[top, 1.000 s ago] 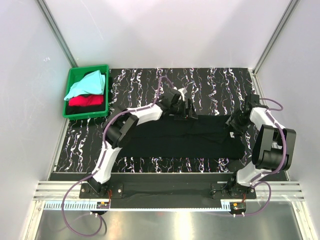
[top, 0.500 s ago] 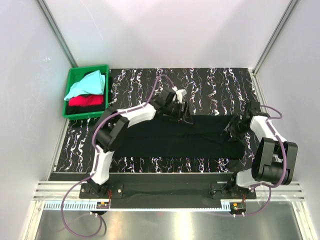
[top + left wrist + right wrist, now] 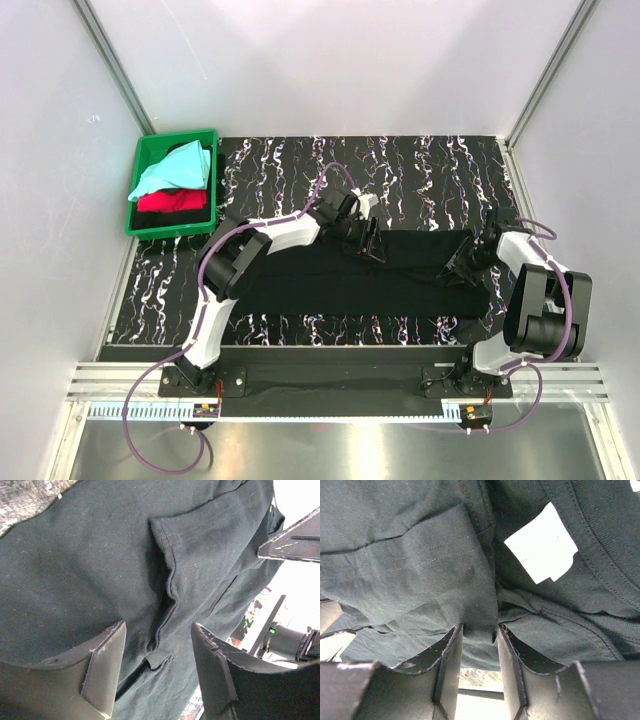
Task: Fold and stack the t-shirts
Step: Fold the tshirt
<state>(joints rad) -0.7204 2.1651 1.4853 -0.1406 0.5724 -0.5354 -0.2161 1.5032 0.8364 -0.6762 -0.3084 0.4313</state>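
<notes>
The black t-shirt (image 3: 340, 282), matte knit with stitched hems, lies as a long creased band across the white-streaked table (image 3: 420, 165). The right pincer (image 3: 480, 628) is closing on a bunched fold of it, with a square white label (image 3: 542, 542) just beyond its fingertips. The left pincer (image 3: 158, 626) stands apart over a rippled hem seam. Well to that pincer's left, a green plastic crate (image 3: 176, 133) holds a crumpled aqua t-shirt (image 3: 172, 168) and a red t-shirt (image 3: 172, 201).

- Table (image 3: 420, 170): black top w/ white streaks.
- Black tee (image 3: 330, 285): lies on table, spread in a long band L to R across the mid/near part, mostly flat, some wrinkles.
- Green crate (image 3: 170, 228): at far-left corner of table; holds aqua tee (image 3: 175, 168) over red tee (image 3: 172, 201).
</notes>
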